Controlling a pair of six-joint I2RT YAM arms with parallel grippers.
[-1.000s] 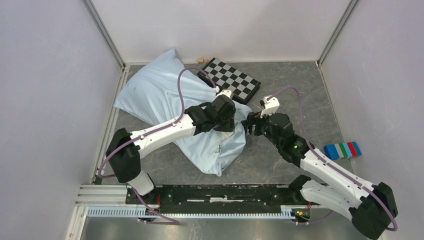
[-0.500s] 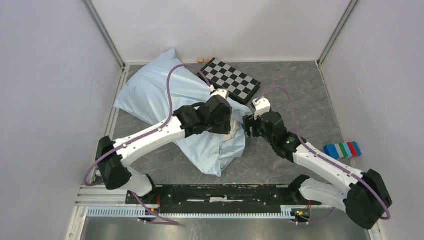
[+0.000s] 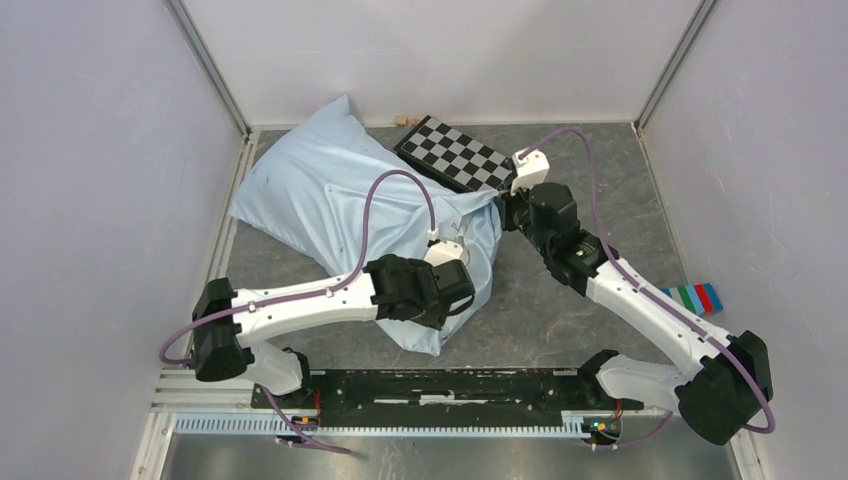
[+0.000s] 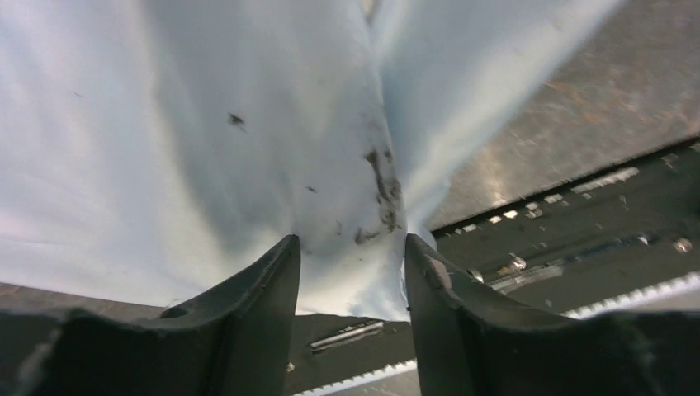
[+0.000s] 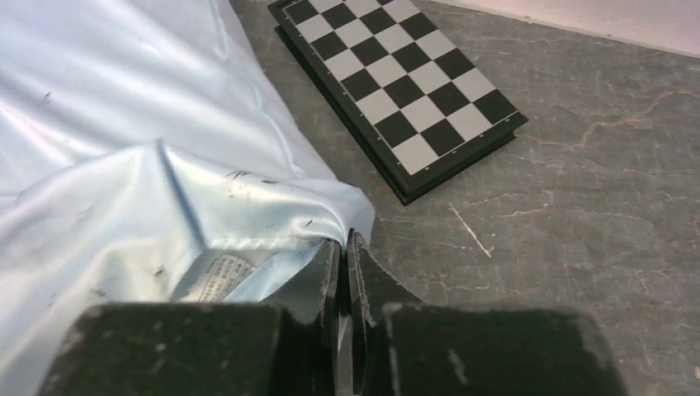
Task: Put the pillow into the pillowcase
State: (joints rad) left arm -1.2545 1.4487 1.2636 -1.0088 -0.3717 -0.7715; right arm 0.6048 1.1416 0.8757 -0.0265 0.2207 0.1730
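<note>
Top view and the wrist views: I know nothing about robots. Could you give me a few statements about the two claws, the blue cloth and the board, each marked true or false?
1. The right gripper pinches an edge of the pillowcase. True.
2. The left gripper is clamped shut. False: it is open, right over the blue cloth.
3. The checkerboard lies toward the far side of the table. True.
4. The coloured block sits on the pillowcase. False: it lies on the table near the right wall, apart from the cloth.
</note>
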